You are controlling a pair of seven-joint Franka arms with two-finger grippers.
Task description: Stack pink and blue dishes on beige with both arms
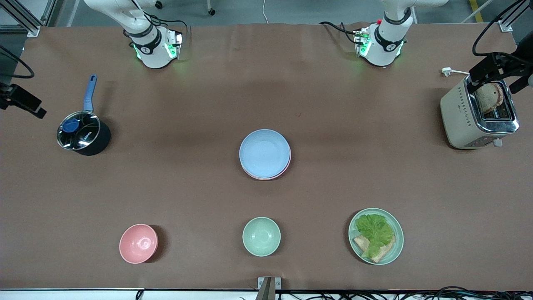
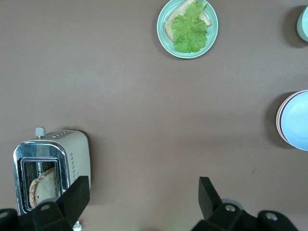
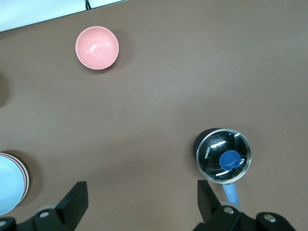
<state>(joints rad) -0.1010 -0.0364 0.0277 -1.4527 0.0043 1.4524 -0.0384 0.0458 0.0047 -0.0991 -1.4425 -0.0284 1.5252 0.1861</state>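
Blue plate (image 1: 264, 153) tops the stack mid-desk; only the pink plate's (image 1: 286, 166) rim shows beneath. Front and wrist views show left end effector (image 2: 143, 197) and right end effector (image 3: 142, 199), both wide open and empty.

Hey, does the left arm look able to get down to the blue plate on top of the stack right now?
Probably yes. The blue plate lies uncovered mid-table atop the stack, bare table around it. The left claw hangs open, holding nothing; the toaster stands off at the left arm's end.
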